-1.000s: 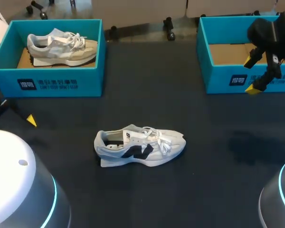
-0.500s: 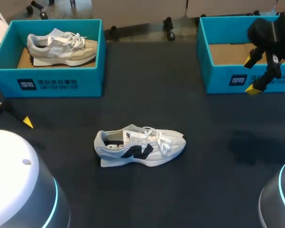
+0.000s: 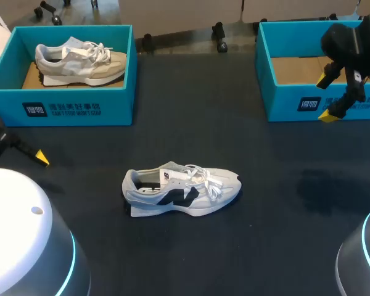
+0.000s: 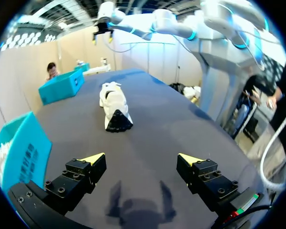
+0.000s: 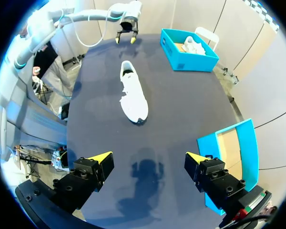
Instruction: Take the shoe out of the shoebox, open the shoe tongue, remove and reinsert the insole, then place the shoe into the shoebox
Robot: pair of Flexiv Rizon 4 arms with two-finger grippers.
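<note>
white low sneaker with a dark side logo sits upright on its sole on the dark table. it is out of both boxes, about mid table, toe toward the robot's right, laces loose over the tongue. insole state: cannot tell.

left teal cardboard shoebox at the far left holds a beige and grey sneaker. right teal cardboard shoebox at the far right shows only its bare brown floor.

left arm comes in low at the left edge, near the front of the left box, with one yellow fingertip showing in the head view. the left wrist view looks along the table at the sneaker's heel. left jaws wide apart, holding nothing.

right arm is raised at the far right. its yellow fingertips lie over the right box's front wall in the head view. right jaws wide apart, holding nothing. in the right wrist view the sneaker is well ahead and the right box is just beside one finger.
</note>
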